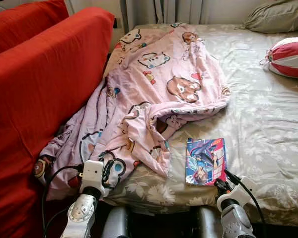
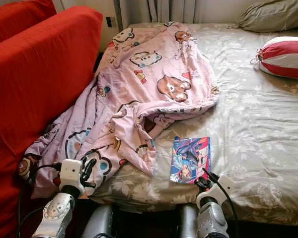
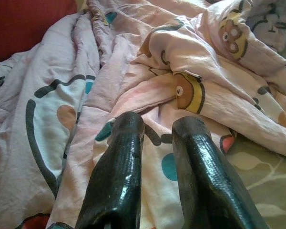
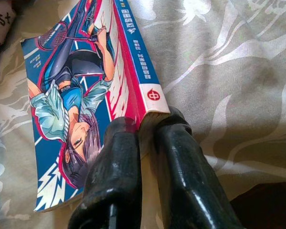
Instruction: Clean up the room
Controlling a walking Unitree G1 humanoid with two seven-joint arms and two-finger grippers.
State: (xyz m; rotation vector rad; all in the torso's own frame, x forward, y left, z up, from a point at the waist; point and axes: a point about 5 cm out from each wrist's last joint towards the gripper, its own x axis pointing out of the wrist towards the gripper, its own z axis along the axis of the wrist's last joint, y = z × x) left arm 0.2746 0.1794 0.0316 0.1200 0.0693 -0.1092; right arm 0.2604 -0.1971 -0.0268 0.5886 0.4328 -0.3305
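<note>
Right hand (image 4: 145, 129) at 5 o'clock of the head view, at the near edge of the bed: its two black fingers are clamped on the near corner of the blue-and-red paperback comic book with a cartoon figure on the cover (image 1: 205, 161). In the wrist view the spine corner sits between the fingertips, one finger (image 4: 117, 162) on the cover side, the other under the spine. The book lies flat on the sheet, just beside the blanket's near fold, at 5 o'clock from the blanket's bulk.

Left hand (image 3: 157, 129) at 7 o'clock, hovering over the near hem of the blanket, fingers slightly parted with a narrow gap, gripping nothing; the fingertips (image 3: 128, 126) are just above the fabric, contact unclear.

Scene, big to small:
- Bed with olive-grey floral sheet (image 1: 268, 124), fills centre to 3 o'clock.
- Red fabric sofa (image 1: 35, 84), 9 to 11 o'clock, pressed against the bed's side.
- Crumpled pink cartoon-print blanket (image 1: 159, 84), runs from 12 o'clock down to 7 o'clock, its lower end spilling into the gap between sofa and bed.
- Olive-grey pillow (image 1: 280, 15) at 1 o'clock, at the head of the bed.
- Red-and-white striped round cushion (image 1: 290, 57) at 2 o'clock, well apart from the book.
</note>
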